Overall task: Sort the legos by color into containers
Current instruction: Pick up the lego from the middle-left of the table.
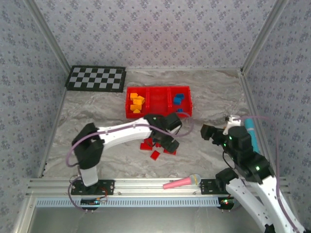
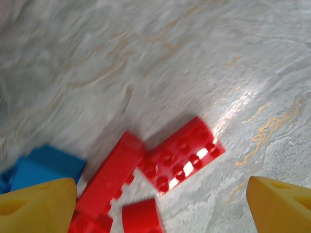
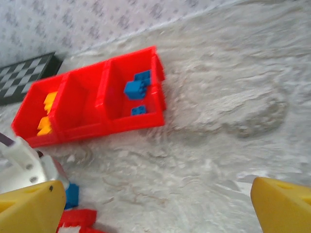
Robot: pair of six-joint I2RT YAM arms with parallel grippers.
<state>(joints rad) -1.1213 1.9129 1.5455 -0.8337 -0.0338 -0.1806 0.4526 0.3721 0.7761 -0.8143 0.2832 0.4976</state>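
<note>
Red bricks (image 1: 154, 145) lie in a loose heap at the centre of the top view, on the table (image 1: 97, 121) just below the tray (image 1: 159, 115). The left gripper (image 1: 169, 141) hangs over the heap's right side. In the left wrist view its fingertips (image 2: 39, 206) sit in the two bottom corners, spread wide and clamping nothing. Between them lie a flat red plate (image 2: 182, 155) with its studs up and a longer red brick (image 2: 109, 179) touching it. A blue brick (image 2: 43, 167) lies at lower left.

The right gripper (image 1: 208, 132) is right of centre in the top view, apart from the heap. Its jaws are also wide open and empty.

In the tray, orange bricks (image 1: 137, 102) fill the left compartment and blue bricks (image 1: 180, 99) sit in the right one.

A checkerboard (image 1: 96, 78) lies at upper left, and a pink toy (image 1: 181, 182) lies along the bottom edge.
</note>
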